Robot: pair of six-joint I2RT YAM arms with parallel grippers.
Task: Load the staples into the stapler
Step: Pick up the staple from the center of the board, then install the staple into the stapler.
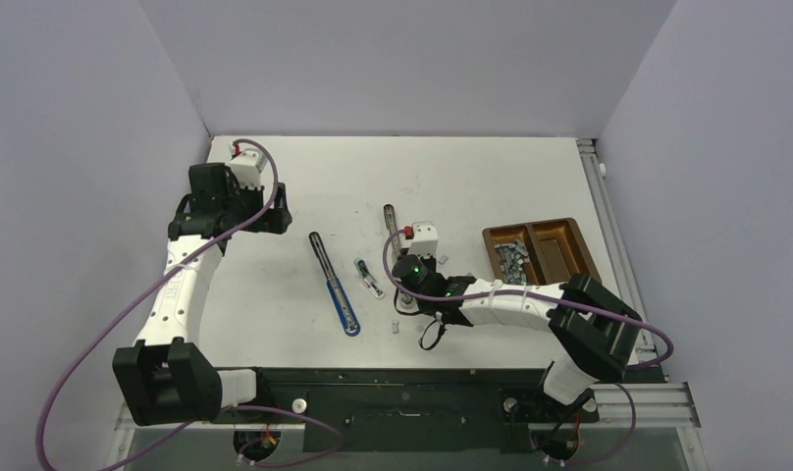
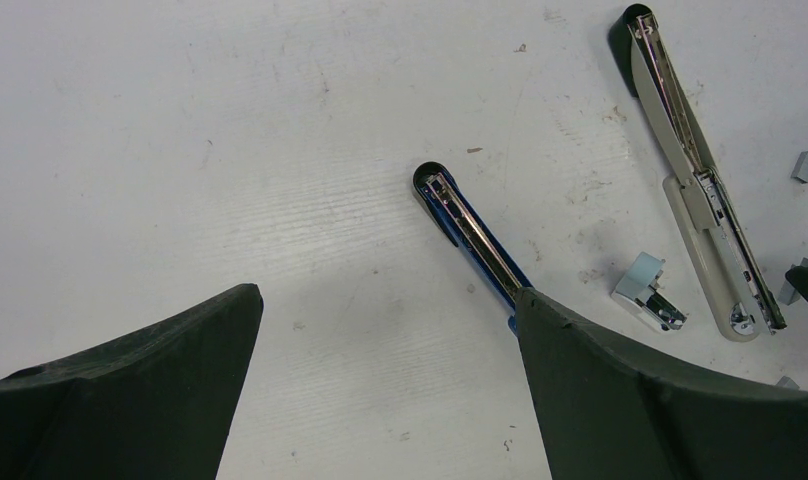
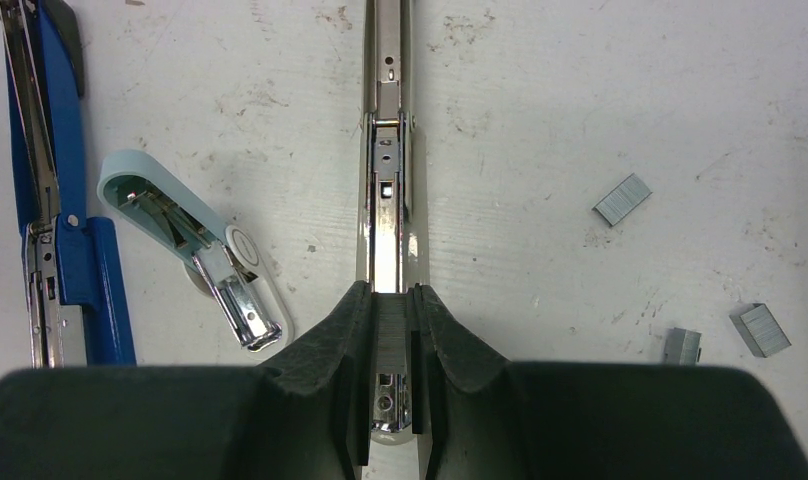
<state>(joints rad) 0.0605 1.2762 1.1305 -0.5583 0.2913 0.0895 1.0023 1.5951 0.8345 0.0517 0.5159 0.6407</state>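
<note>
Your L gripper point(image 2: 388, 295) hangs wide open & empty; the blue stapler point(image 2: 470, 235) lies just ahead, by its R finger. R gripper point(image 3: 390, 300) is pinched narrow on a staple strip point(image 3: 392, 335), directly over the opened pale stapler point(image 3: 385, 190). Strip & channel share one long axis, running straight ahead of the fingers. R arm's nearer, so lowering looks like the next move. Spare strips point(image 3: 621, 199) lie to its right.

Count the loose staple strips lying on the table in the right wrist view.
3, all right of the open stapler: far strip, low strip, and edge strip. A fourth, the held strip, sits between the right fingers, not on the table; more may be hidden.
</note>
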